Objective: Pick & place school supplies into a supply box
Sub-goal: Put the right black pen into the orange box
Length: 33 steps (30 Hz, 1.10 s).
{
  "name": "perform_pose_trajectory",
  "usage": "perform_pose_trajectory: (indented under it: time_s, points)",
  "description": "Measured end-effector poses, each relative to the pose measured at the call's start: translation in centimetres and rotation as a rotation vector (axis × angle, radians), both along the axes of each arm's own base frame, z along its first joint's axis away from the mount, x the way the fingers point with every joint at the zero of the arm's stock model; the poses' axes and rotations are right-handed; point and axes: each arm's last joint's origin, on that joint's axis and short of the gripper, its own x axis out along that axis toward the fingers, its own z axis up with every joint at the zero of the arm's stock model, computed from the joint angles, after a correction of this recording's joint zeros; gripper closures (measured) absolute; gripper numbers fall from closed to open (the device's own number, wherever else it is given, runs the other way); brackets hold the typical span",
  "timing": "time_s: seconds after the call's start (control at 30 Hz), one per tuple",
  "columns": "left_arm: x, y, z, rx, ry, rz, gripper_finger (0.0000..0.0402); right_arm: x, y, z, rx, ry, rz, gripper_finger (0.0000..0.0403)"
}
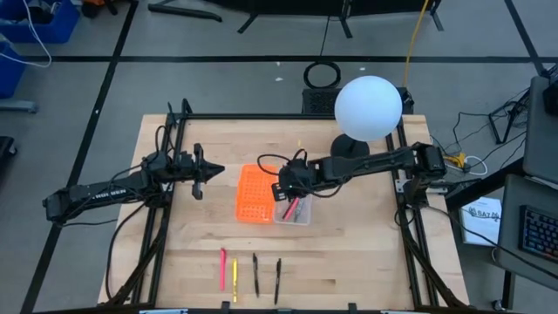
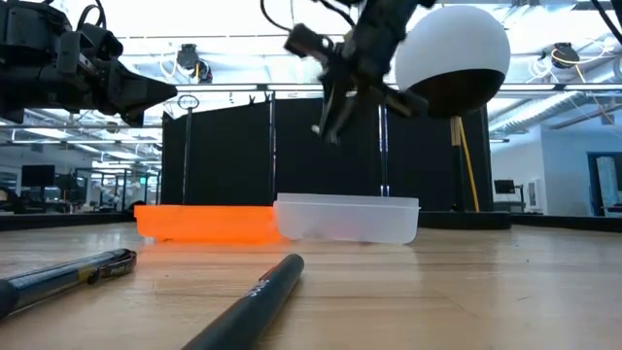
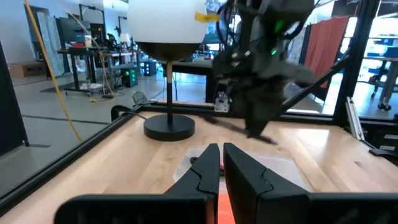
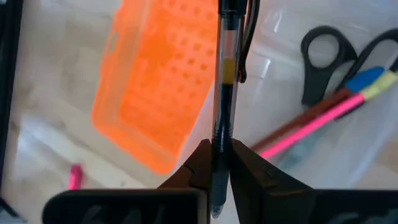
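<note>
The right claw (image 4: 216, 163) is pinched shut on a clear-barrelled black pen (image 4: 225, 81) and hangs above the clear supply box (image 1: 299, 214), in the air over the middle of the desk (image 1: 349, 253). In the right wrist view the pen lies across the seam between the box and the orange perforated tray (image 1: 253, 194) touching its left side. Already in the box are the black-handled scissors (image 4: 339, 53) and a pink pencil (image 4: 317, 121).

To place it well, the claw should shift slightly right so the whole pen sits over the clear box, turn it to the box's long side, lower, then let go.

Four more supplies wait on the near edge: a pink pen (image 1: 223, 266), a yellow pencil (image 1: 234, 276) and two black pens (image 1: 255, 274).

The left claw (image 1: 218, 171), its fingers nearly together and holding nothing, waits left of the orange tray.
</note>
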Motion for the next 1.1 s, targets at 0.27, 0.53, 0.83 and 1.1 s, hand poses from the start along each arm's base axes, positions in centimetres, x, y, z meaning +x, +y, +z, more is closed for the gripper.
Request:
perform_pose_trajectory:
  time_s: [0.27, 0.53, 0.83, 1.1]
  points:
    - [0.0, 0.0, 0.1, -0.032, -0.008, -0.004, 0.0371, -0.8, -1.3, -5.3, 0.047, -0.064, -0.063, 0.0378]
    - [0.0, 0.0, 0.3, -0.02, -0.036, -0.003, 0.0371, -2.2, -1.4, -7.9, 0.128, -0.043, -0.107, 0.0378]
    - [0.0, 0.0, 0.5, -0.013, -0.052, -0.004, 0.0371, -2.2, -1.6, -7.9, 0.149, -0.046, -0.125, 0.0369]
    - [0.0, 0.0, 0.5, -0.014, -0.052, -0.004, 0.0371, -2.2, -1.6, -7.9, 0.133, -0.046, -0.122, 0.0368]
